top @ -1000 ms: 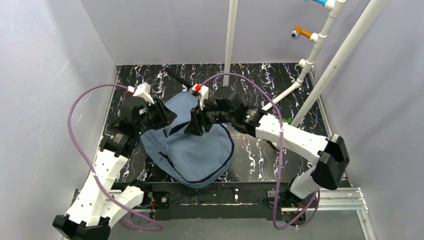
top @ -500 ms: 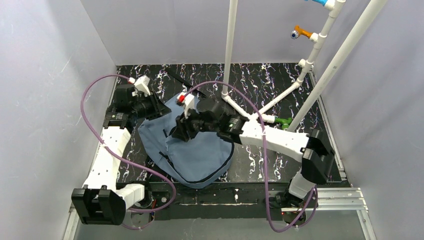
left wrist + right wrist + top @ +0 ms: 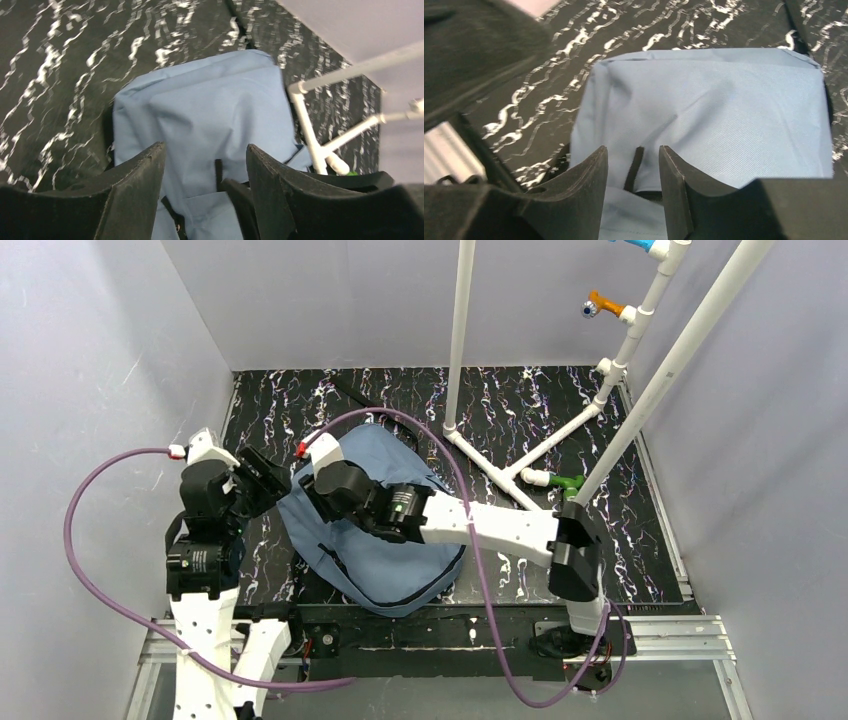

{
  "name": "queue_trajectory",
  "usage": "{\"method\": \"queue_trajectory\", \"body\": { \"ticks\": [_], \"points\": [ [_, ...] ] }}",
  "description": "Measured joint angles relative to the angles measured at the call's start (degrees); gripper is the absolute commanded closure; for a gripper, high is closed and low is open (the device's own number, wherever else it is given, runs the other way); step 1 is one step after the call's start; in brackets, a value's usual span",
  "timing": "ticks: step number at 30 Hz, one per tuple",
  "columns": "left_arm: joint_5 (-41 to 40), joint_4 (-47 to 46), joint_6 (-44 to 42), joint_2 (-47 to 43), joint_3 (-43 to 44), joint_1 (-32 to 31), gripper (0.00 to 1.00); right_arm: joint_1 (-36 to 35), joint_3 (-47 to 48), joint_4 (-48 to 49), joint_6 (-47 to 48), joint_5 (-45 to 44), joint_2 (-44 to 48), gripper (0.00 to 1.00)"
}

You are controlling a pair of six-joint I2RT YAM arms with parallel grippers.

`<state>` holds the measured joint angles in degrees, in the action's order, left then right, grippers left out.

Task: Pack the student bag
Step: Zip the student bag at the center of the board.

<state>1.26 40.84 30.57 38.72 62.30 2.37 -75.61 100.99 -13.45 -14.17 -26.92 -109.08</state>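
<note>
Cameras on the wrists show me what the top view hides: both gaps. The student bag (image 3: 392, 565) lies flat on the marbled tabletop (image 3: 520, 400), nearer the left. Left jaws stand wide apart, empty, beside the bag's left edge. Right jaws gape more narrowly over the fabric, gripping nothing, with a black strip (image 3: 636, 167) visible between them.

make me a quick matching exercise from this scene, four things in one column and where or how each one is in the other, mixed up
Column one
1 student bag
2 left gripper
3 right gripper
4 small item

Column two
A open, just left of the bag
B green, by the white pipe
C slate-blue, lying on the table
D open, above the bag's fabric

Pairs: 1-C, 2-A, 3-D, 4-B
</note>
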Motion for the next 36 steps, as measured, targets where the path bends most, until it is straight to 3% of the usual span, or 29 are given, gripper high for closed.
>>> {"method": "queue_trajectory", "body": {
  "ticks": [8, 19, 24, 28, 32, 36],
  "points": [
    [-9.4, 7.4, 5.9, 0.9, -1.9, 0.0, 0.43, -1.3, 8.0, -6.8, 2.5, -8.7, -8.5, 0.5],
    [-12.0, 13.1, 9.4, -2.2, -5.0, 0.0, 0.45, -5.1, 9.7, -10.9, 6.9, -15.8, -11.8, 0.55],
    [-11.2, 13.6, 9.8, -2.6, -5.6, 0.0, 0.53, -5.4, 8.7, -10.4, 7.1, -17.3, -11.8, 0.71],
    [-7.0, 13.0, 10.8, -3.4, -8.9, 0.0, 0.57, -5.4, 7.5, -8.4, 7.1, -18.1, -11.8, 0.99],
    [-1.4, 11.9, 11.8, -5.5, -13.5, 0.1, 0.6, -4.8, 7.1, -7.6, 5.3, -17.9, -11.8, 0.99],
    [5.1, 10.6, 11.5, -8.2, -17.3, 0.0, 0.52, -2.7, 6.1, -7.5, 0.4, -12.9, -10.4, 0.99]
  ]
}}
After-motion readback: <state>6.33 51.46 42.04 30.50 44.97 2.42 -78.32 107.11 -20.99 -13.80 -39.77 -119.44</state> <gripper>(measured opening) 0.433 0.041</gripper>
